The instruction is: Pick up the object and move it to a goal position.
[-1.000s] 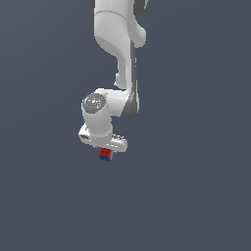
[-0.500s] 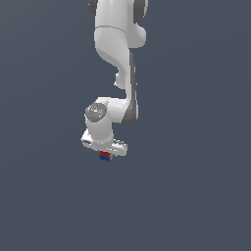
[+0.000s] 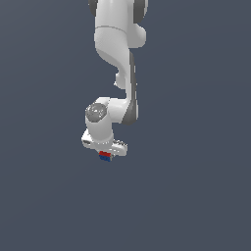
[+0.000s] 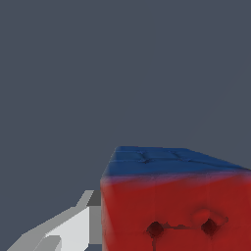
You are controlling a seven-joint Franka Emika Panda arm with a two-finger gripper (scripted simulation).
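I see the white jointed robot arm (image 3: pixel 117 59) reaching down from the exterior frame's top centre. Its claw (image 3: pixel 105 153), just below centre, is closed around the tiny red-and-blue cube (image 3: pixel 104 157), with one pale finger (image 4: pixel 68 228) touching the cube's side.

Flat, even simulator light, no cast shadows, no glare; soft, coarse low-resolution rendering.

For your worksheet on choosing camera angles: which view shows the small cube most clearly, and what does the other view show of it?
The wrist view is best: the cube fills the lower right of the frame, showing a red face with dark dots and a blue face. In the exterior view the cube is only a tiny red-and-blue speck under the gripper, without detail.
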